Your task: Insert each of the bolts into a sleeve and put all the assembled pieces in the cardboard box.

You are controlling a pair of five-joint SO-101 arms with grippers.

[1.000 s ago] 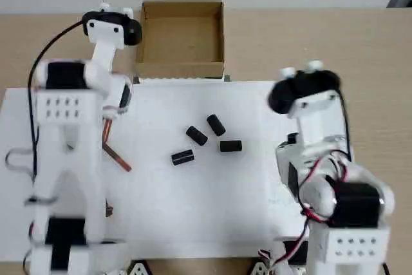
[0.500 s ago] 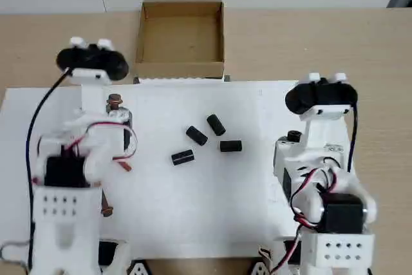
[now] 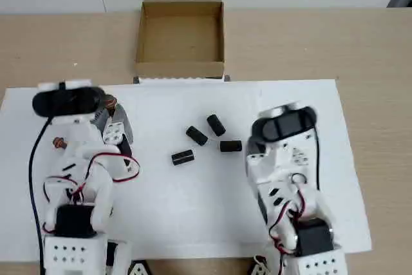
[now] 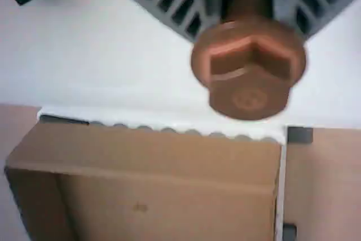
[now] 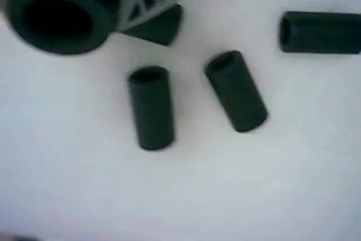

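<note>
My left gripper is shut on a copper bolt, whose hex head faces the camera. In the high view that bolt sits at the tip of the left arm, on the sheet's left side. My right gripper is shut on a black sleeve, its open bore towards the camera. The right arm stands just right of several loose black sleeves lying mid-sheet. Two of those sleeves lie below the held one. The open cardboard box stands at the far edge, nothing visible inside.
A second copper bolt lies partly hidden under the left arm. The white sheet covers the wooden table. The box's near wall lies just beyond the sheet's far edge, ahead of the held bolt.
The left arm has drawn back from beside the box to the sheet's left side. The right arm has swung left, close to the loose sleeves. The sleeves on the sheet have stayed put.
</note>
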